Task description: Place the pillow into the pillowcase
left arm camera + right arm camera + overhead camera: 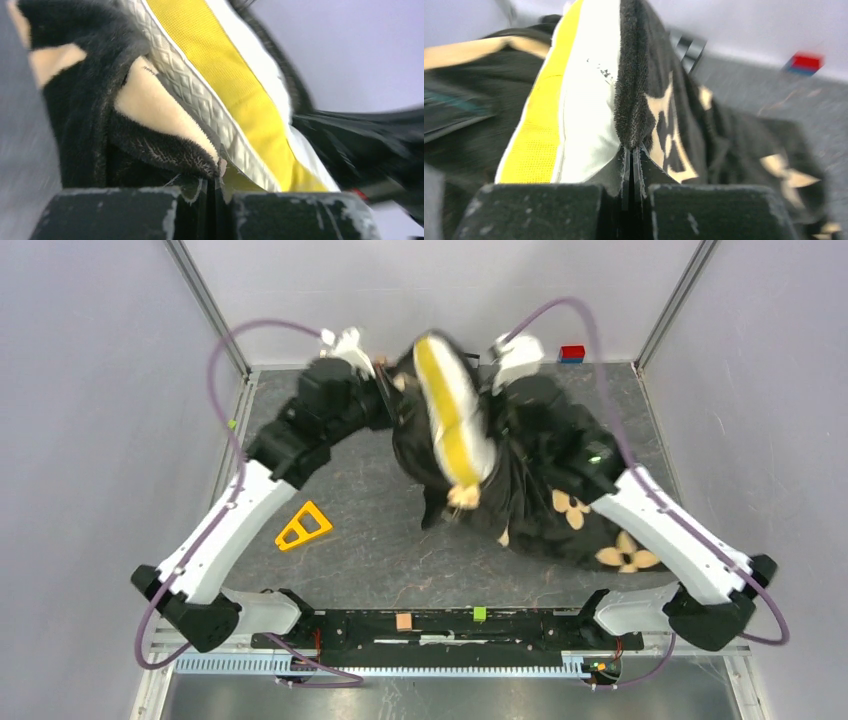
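The cream-white pillow (450, 405) with its yellow band stands partly inside the black plush pillowcase (540, 480) at the table's far middle. My left gripper (219, 172) is shut on the pillowcase's (150, 145) black hem, right beside the pillow's (235, 85) quilted edge. My right gripper (633, 150) is shut on the pillowcase's (639, 75) opposite hem, with the pillow (584, 110) just left of it. In the top view both grippers are hidden in the fabric on either side of the pillow.
An orange triangle (303, 526) lies on the table at the front left. A small red and blue block (572, 353) sits at the far back edge, also visible as a red block (805, 63) in the right wrist view. Grey walls enclose the table.
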`<state>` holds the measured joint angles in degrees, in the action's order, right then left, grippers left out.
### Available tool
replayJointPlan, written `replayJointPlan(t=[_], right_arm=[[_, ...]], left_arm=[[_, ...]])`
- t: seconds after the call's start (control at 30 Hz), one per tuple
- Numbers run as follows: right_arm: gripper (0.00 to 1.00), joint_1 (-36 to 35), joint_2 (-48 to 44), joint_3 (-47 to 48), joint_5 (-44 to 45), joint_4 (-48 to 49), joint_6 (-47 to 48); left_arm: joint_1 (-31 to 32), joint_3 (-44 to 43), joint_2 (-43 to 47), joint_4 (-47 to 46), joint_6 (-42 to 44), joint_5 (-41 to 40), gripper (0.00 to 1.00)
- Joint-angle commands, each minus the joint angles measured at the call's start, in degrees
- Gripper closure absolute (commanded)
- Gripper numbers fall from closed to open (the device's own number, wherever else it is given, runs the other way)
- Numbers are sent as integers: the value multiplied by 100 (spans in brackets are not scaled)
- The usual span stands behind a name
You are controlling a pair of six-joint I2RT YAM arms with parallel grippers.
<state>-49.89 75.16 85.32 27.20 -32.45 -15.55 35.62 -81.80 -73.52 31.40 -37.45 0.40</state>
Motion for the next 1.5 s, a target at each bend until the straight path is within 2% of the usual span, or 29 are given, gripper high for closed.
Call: replayJointPlan(t=[0.0,0.07,0.17,0.23,0.3,0.43,0.53,0.63,0.67,0.73,0.9,1.03,1.1,1.23,1.3,1.47], right_arm=[[100,410,-339,1440,227,257,612],[100,418,-195,2027,245,153,674],[100,427,-239,2348,450,275,755],[100,473,-279,2323,589,453,806],[100,557,-135,2538,594,392,813],[100,586,88,3100,669,284,866],[100,586,-39,2711,57,711,815],[98,587,18,2378,-311,604,593],[96,587,0,2231,-412,582,550],[86,594,-74,1885,-645,593,453],[66,698,-1,1832,-1124,180,196],[57,751,127,1757,-1495,118,50],[56,778,228,1835,-1612,60,-44],[51,796,199,1902,-1727,89,-201],[42,799,99,1892,-1740,186,-276],[40,797,-105,1870,-1909,474,-504]], left_arm=[[210,-2490,-96,-649,397,427,97],[218,-3481,-547,-806,202,622,97],[218,-4872,-1322,-522,-11,579,97],[222,-5393,-1675,-398,-179,677,97],[225,-5562,-1887,-276,-263,696,97],[218,-5562,-2109,-15,-196,649,98],[143,-5477,-2142,95,-148,468,97],[-190,-5470,-2102,473,-261,109,98],[-356,-5434,-2052,612,-336,39,98],[-607,-5176,-1796,705,-340,-163,98],[-1123,-4371,-1174,656,-333,-221,98],[-1304,-3585,-736,414,-356,-100,98],[-1370,-3320,-613,295,-401,-67,98],[-1399,-3272,-621,288,-394,177,98],[-1399,-3251,-637,283,-394,176,98],[-1403,-3124,-619,167,-434,231,98]])
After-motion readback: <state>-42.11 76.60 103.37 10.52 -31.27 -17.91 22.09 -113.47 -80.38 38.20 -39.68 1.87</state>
